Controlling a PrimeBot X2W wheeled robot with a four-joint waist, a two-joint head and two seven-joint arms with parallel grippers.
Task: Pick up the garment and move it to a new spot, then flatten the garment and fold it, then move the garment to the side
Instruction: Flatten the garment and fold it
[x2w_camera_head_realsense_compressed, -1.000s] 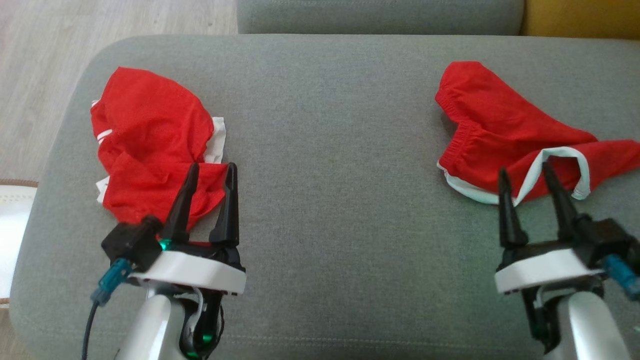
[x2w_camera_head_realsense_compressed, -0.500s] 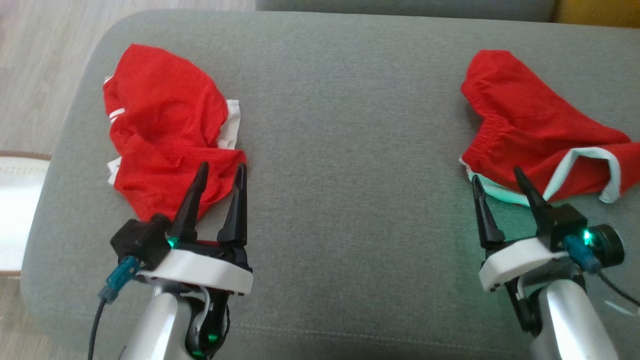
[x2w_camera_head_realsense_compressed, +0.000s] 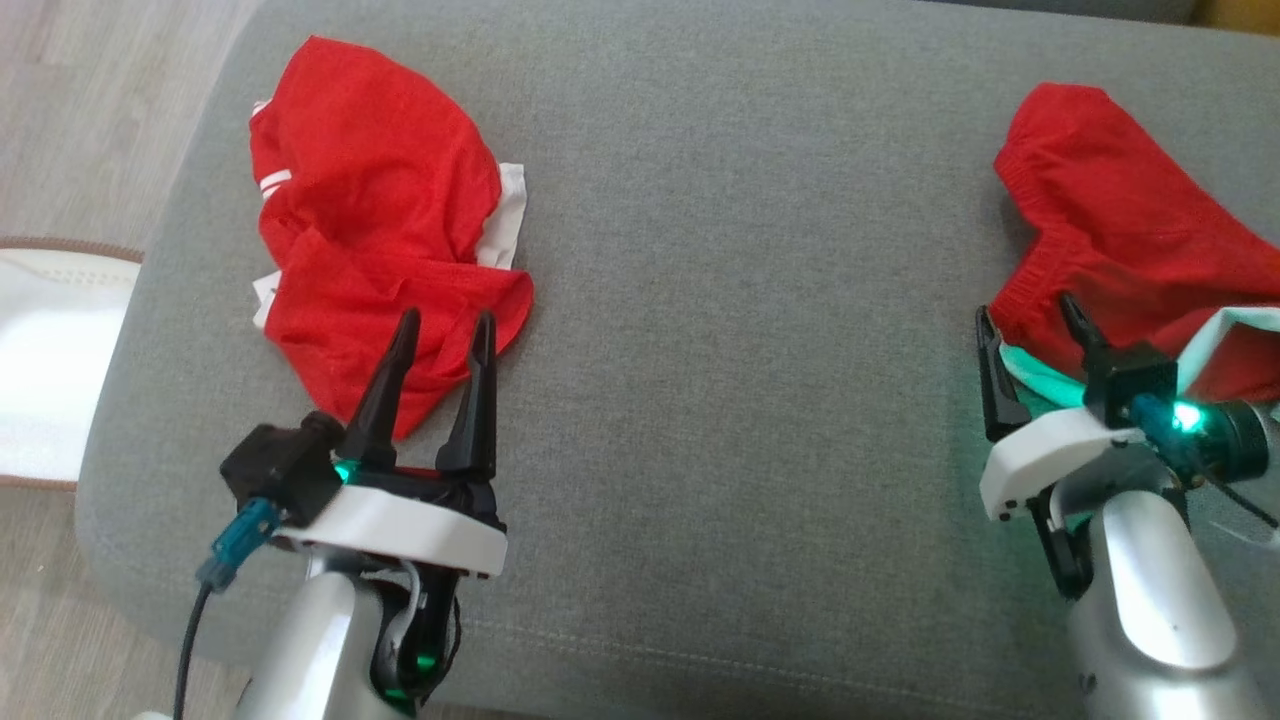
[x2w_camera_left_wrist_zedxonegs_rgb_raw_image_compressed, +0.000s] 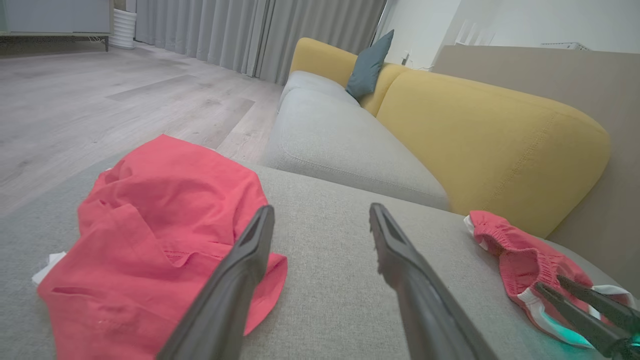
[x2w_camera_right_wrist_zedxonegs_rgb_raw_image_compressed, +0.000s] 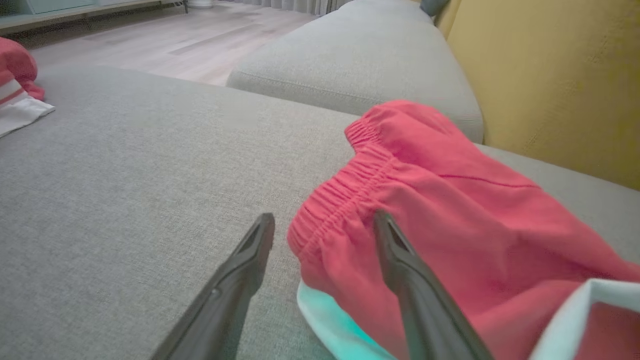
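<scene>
Now that the right gripper (x2w_camera_head_realsense_compressed: 1025, 308), open and empty, has closed in astride the red shorts (x2w_camera_head_realsense_compressed: 1130, 230) at the right edge of the cushion (x2w_camera_head_realsense_compressed: 750, 300), pinching seems next; the left gripper (x2w_camera_head_realsense_compressed: 447, 320) gapes empty too.

right garment (x2w_camera_head_realsense_compressed: 1130, 230) red with white trim, left garment (x2w_camera_head_realsense_compressed: 370, 210) red with white stripes, cushion (x2w_camera_head_realsense_compressed: 740, 300) grey, backrest (x2w_camera_left_wrist_zedxonegs_rgb_raw_image_compressed: 490, 135) yellow
</scene>
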